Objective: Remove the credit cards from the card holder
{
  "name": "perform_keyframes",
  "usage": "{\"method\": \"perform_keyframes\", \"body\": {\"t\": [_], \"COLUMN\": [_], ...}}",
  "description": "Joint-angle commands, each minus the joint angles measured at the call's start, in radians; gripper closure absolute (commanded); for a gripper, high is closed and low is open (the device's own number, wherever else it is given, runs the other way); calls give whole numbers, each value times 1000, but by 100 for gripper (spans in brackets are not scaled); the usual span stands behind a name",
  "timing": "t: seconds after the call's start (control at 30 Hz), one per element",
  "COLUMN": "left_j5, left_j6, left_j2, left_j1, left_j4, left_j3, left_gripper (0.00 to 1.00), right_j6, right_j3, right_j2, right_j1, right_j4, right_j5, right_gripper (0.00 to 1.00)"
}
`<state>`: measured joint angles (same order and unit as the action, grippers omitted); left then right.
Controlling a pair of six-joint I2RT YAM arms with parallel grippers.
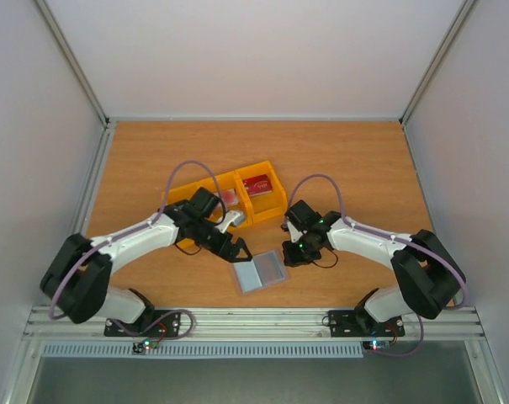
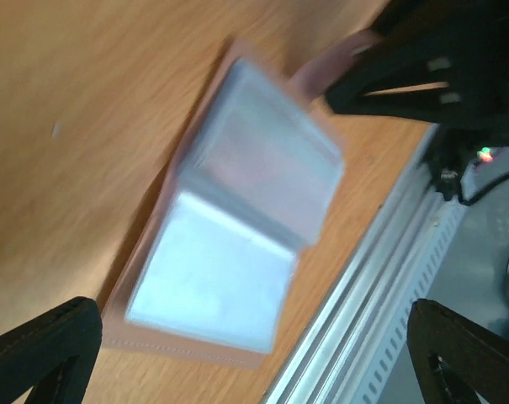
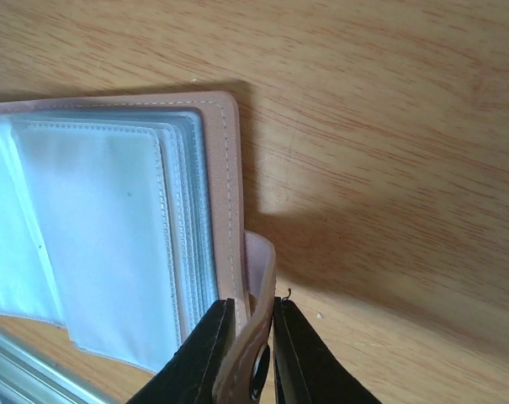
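right gripper (image 3: pixel 251 308) pinching card holder (image 1: pixel 261 271) strap tab (image 3: pixel 259 273) | left gripper (image 2: pixel 252 313) spread above it | risk: thin tab slips out, holder flips shut on bench (image 1: pixel 363 168)

Both arms reach inward from their bases on the near side, elbows pushed out to left and right and forearms angling toward the middle. The left arm (image 1: pixel 136 240) bends in from the left with its wrist tipped downward. The left gripper (image 1: pixel 235 250) hangs with its fingers (image 2: pixel 44 345) spread wide and nothing between them. The right arm (image 1: pixel 368 240) comes in from the right and sits lower. The right gripper (image 1: pixel 289 255) has its fingers (image 3: pixel 204 353) pinched tight on the edge tab of the card holder (image 3: pixel 229 168).
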<state>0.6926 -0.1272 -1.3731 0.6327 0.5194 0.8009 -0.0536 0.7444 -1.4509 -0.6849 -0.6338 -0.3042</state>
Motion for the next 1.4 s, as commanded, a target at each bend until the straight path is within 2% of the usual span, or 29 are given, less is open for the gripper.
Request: {"method": "perform_keyframes", "body": {"t": [0.0, 0.13, 0.3, 0.47, 0.6, 0.67, 0.77, 0.83, 0.97, 1.0, 1.1, 1.2, 1.3, 1.37], "left_j5": [-27, -51, -4, 130, 219, 223, 220, 212, 206, 202, 201, 211, 172, 93], "left_j6": [-185, -274, -288, -320, -297, -304, -313, -317, -312, -309, -295, -257, 8, 222], "left_j2": [-93, -160, -233, -236, -223, -226, -228, -230, -221, -213, -174, -119, -9, 47], "left_j1": [1, -4, -2, 51, 96, 99, 98, 99, 99, 99, 99, 99, 98, 94], "left_j4": [-20, -34, -134, -261, -340, -350, -363, -366, -370, -369, -379, -382, -318, -277], "left_j3": [-58, -80, -108, -127, -101, -98, -104, -106, -107, -107, -120, -129, -129, -126], "left_gripper": [1, 1, 1, 1, 6, 16, 39, 56, 96, 99, 100, 100, 100, 100], "right_j6": [-8, 4, 35, 52, 96, 106, 121, 130, 131, 128, 111, 72, 8, -29], "right_j3": [-17, -28, -57, -73, -69, -67, -74, -82, -85, -86, -88, -86, -93, -106], "right_j2": [25, 40, 36, 34, 38, 40, 58, 76, 115, 125, 158, 188, 274, 352], "right_j1": [-5, -5, -6, -6, -7, -5, -5, -4, -5, -4, 2, 8, 43, 74], "right_j4": [37, 54, 94, 115, 137, 141, 143, 140, 128, 127, 141, 128, 101, 102], "right_j5": [-33, -54, -87, -88, -92, -97, -91, -85, -80, -84, -107, -109, -107, -120], "right_gripper": [85, 85, 85, 85, 84, 84, 84, 84, 84, 84, 83, 73, 55, 35]}}
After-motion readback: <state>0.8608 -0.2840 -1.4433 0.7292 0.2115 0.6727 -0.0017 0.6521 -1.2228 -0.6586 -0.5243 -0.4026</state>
